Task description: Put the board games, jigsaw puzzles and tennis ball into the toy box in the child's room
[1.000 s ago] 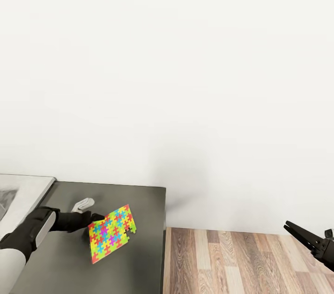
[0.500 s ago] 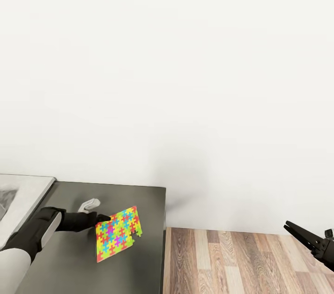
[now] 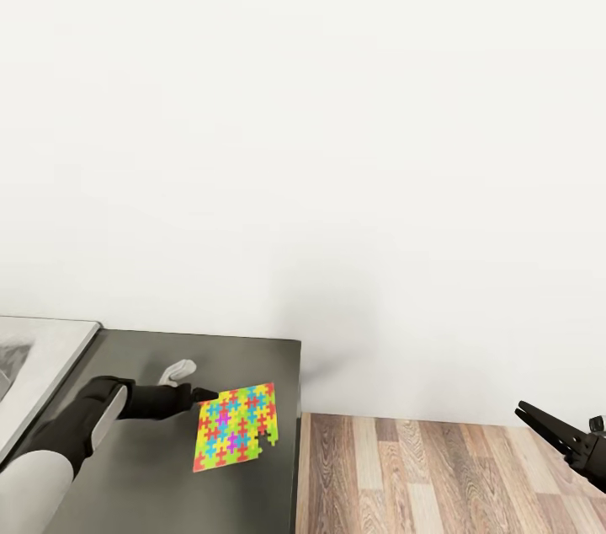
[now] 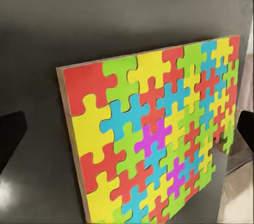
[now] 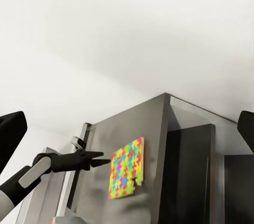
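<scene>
One jigsaw puzzle (image 3: 235,426) (tilted, near the right edge) is seen over the dark grey worktop (image 3: 126,483) section, left fingers (image 3: 204,393) at its corner, grip unclear; right fingers (image 3: 539,420) are spread over the floor (image 3: 438,475).

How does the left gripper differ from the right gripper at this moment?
The left gripper reaches the jigsaw puzzle at its edge; the right gripper is near no toy. The left gripper is above the table's dark section; the right gripper hangs over the wood floor. Both have black fingers, spread apart.
</scene>
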### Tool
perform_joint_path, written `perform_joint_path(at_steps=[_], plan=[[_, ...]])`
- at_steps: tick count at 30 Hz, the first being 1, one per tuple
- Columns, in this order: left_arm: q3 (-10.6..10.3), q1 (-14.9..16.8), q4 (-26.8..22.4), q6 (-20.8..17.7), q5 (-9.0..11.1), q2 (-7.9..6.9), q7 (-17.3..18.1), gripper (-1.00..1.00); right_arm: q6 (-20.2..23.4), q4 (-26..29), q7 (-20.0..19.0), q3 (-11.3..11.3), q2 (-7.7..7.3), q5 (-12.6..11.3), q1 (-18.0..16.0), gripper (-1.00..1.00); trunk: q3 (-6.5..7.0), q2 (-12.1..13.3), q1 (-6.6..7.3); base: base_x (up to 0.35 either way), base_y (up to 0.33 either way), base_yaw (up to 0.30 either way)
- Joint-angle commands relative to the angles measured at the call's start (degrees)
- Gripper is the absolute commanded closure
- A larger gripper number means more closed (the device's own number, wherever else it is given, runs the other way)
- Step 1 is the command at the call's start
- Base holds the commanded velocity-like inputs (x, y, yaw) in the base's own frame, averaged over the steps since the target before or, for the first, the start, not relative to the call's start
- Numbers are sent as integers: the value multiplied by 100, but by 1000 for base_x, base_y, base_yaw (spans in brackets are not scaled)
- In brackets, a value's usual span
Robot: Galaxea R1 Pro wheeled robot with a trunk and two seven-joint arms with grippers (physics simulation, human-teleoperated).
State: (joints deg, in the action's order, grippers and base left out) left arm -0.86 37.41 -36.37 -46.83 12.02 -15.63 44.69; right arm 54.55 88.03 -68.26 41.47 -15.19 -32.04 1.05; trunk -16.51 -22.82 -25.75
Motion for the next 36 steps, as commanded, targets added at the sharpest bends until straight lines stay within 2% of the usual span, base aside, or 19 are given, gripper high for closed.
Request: perform_joint_path(at_steps=[1, 6, 14, 36], plan=[[-11, 4, -2, -27, 19, 3, 48, -100, 29, 4, -3, 1, -2, -13, 0, -100, -9, -10, -3, 0, 0, 0], [-66, 4, -2, -27, 8, 16, 322, -100, 35, 4, -3, 1, -2, -13, 0, -100, -9, -10, -3, 0, 0, 0], [-247, 4, -2, -28, 10, 71, 392, -100, 37, 4, -77, 3, -2, -13, 0, -100, -9, -10, -3, 0, 0, 0], [-266, 4, -2, -28, 19, 362, 434, -100, 29, -5, -196, 10, -6, -13, 0, -100, -9, -10, -3, 0, 0, 0]])
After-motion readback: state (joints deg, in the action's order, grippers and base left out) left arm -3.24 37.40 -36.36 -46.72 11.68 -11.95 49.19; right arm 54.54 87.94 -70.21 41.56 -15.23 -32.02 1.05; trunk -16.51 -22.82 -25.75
